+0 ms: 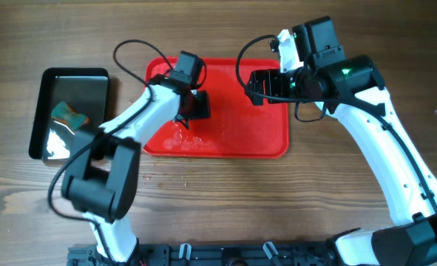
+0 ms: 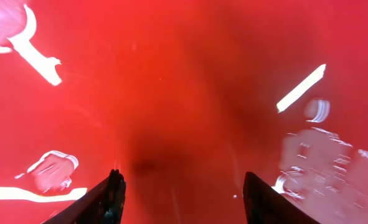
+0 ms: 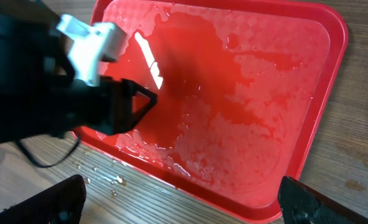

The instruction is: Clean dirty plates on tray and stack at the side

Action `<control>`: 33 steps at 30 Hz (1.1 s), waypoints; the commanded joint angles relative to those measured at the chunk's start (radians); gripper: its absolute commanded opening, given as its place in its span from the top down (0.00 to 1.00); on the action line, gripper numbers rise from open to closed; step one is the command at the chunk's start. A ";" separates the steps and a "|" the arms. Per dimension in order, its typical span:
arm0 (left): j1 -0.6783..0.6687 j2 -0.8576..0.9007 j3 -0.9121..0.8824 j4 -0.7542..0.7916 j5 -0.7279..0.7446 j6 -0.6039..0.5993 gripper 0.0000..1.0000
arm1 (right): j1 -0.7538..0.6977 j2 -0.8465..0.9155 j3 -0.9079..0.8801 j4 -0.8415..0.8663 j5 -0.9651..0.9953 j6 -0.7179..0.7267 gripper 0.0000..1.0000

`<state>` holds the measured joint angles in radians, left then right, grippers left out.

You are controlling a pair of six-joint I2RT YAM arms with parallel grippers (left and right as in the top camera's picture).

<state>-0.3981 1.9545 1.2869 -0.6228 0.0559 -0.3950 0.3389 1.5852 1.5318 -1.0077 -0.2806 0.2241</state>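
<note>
The red tray (image 1: 240, 137) lies in the middle of the table, wet with puddles and holding no plates. The dirty plates are out of view in every frame. My left gripper (image 1: 196, 106) hovers low over the tray's left half, open and empty. In the left wrist view its fingers (image 2: 184, 199) frame only the wet red tray floor (image 2: 184, 93). My right gripper (image 1: 256, 86) is over the tray's far right part, open and empty. In the right wrist view its fingers (image 3: 184, 208) frame the wet tray from well above.
A black glossy tray (image 1: 48, 77) at the far left holds a green and orange sponge (image 1: 69, 114). Water drops (image 3: 103, 177) lie on the wood beside the red tray. My left arm (image 3: 47, 93) shows in the right wrist view.
</note>
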 commanded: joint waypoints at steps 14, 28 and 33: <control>-0.023 0.072 0.077 -0.063 -0.137 -0.029 0.96 | 0.000 0.008 -0.002 0.003 -0.008 0.003 0.00; -0.002 -0.195 0.130 -0.188 -0.165 -0.028 0.09 | 0.000 -0.067 -0.002 -0.007 -0.003 0.039 0.00; 0.069 -0.365 0.130 -0.245 -0.166 -0.040 0.00 | 0.000 -0.182 -0.002 -0.155 0.143 0.056 0.00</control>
<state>-0.3870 1.6802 1.3960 -0.8341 -0.0917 -0.4198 0.3389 1.4956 1.5318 -1.0874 -0.2485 0.2531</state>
